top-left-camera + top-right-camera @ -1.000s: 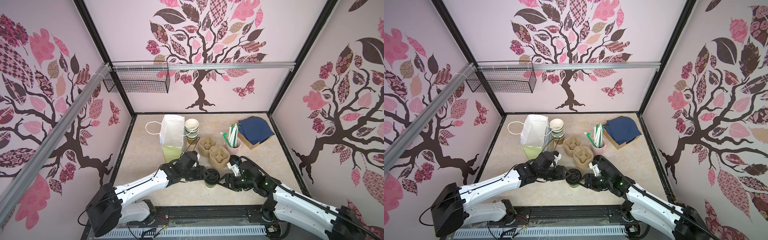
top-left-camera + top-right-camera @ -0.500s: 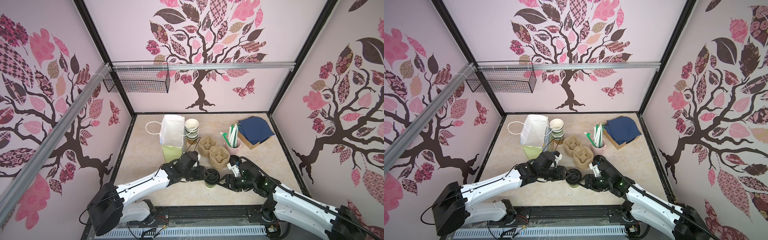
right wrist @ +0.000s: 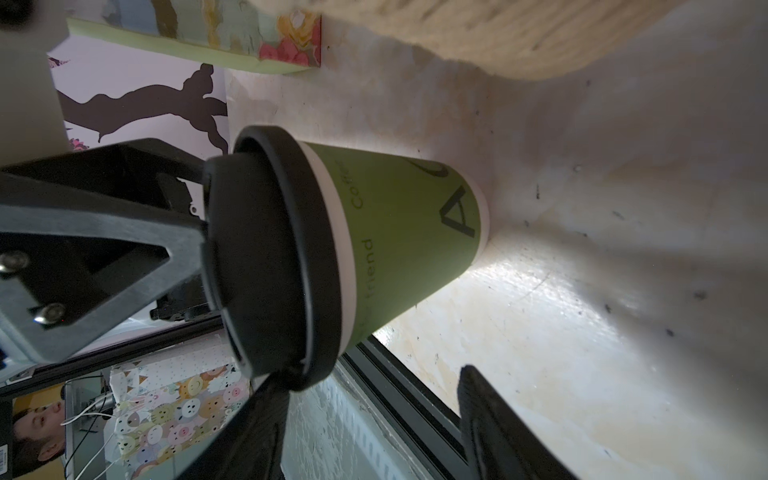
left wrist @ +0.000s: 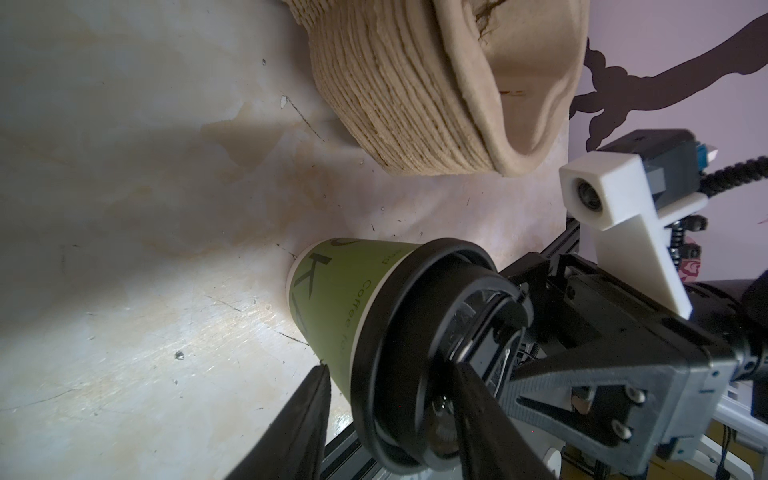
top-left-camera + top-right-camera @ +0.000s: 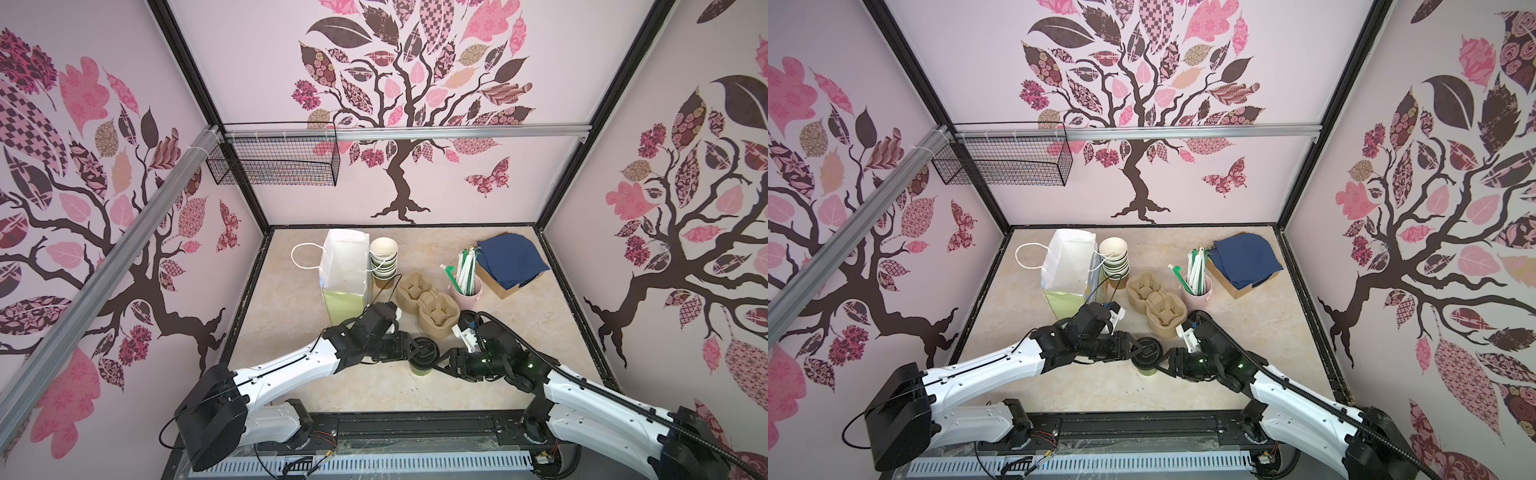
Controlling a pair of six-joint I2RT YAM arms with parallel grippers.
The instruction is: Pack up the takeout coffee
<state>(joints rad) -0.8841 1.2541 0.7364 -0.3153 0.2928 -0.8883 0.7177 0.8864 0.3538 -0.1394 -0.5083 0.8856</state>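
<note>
The takeout coffee (image 5: 423, 358) stood upright on the surface (image 5: 374, 395) beside the pulp carriers (image 5: 434, 316), within both arms' reach. The left claw (image 5: 412, 353) straddled its lid rim (image 4: 374, 332), whether pinching I couldn't tell, likely seating the lid. The right claw (image 5: 439, 365) hung spread, probably to steady it.

The only writing I can read is on the green wall of the takeout coffee (image 4: 332, 291). On the side facing the left tool (image 4: 390, 368) there's a big dark "K" low down. "Coffee" runs up toward the lid (image 4: 386, 311), and the next word is cut off by the rim. On the side facing the right tool (image 3: 374, 374) stands a big "A", with what looks like "Coffee" and then "friend" nearer the lid. The lid's embossing is too blurred to read.
</note>
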